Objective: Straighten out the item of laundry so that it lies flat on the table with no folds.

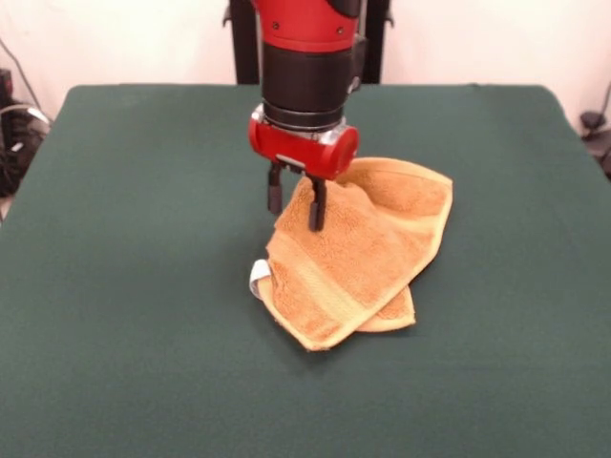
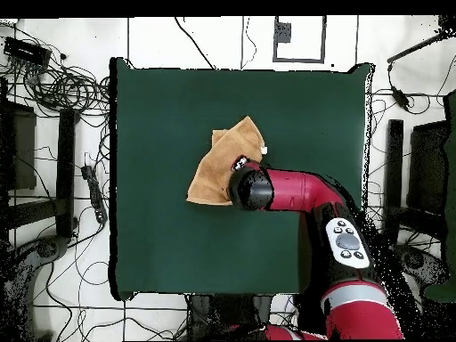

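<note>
Front view: one folded towel (image 1: 358, 253); one gripper (image 1: 295, 205) above; one table (image 1: 124, 286).

Tangled black cables (image 2: 62, 85) on white floor at ten o'clock. Dark stands (image 2: 64, 169) at nine and three o'clock (image 2: 394, 174). Grey box (image 2: 283, 32) at twelve.
</note>
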Robot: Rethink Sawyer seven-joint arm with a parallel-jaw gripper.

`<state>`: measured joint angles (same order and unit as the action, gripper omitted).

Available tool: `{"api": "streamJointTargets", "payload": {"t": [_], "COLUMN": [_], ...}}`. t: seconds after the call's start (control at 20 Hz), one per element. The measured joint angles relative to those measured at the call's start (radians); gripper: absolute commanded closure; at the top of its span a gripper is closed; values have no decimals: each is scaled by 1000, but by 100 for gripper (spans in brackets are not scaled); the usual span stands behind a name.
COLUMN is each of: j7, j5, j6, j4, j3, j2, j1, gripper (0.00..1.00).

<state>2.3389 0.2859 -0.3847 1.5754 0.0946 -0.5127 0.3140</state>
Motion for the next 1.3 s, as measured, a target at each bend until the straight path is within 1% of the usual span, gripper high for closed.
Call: {"api": "streamJointTargets", "payload": {"t": [0.15,1.3], "j7": [0,0], "j5": [19,99], "j6": [-64,-74], "j4": [-18,-38], "j3": [16,47], "j2": [-1,-1], "j1": [14,21], "gripper": [0,0]}}
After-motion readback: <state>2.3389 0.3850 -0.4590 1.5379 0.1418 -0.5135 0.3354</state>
